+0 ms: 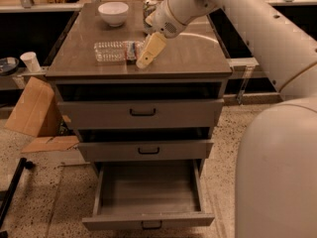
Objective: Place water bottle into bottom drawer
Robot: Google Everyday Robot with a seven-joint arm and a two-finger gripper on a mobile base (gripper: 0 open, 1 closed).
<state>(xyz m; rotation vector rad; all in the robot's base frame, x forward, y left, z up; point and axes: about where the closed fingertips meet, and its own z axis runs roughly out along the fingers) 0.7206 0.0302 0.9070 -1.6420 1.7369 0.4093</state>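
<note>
Workshop-like lab: speckled floor, cardboard, drawer cabinet, gripper above its top.

Warm, fairly dim indoor light from above. The tabletop shows a pale curved glare streak right of the gripper, which hangs brightly lit over the front middle. Faint glints on the water bottle. Black shadow under the tabletop lip. Bottom drawer interior is murky. The arm at right is washed pale.
</note>
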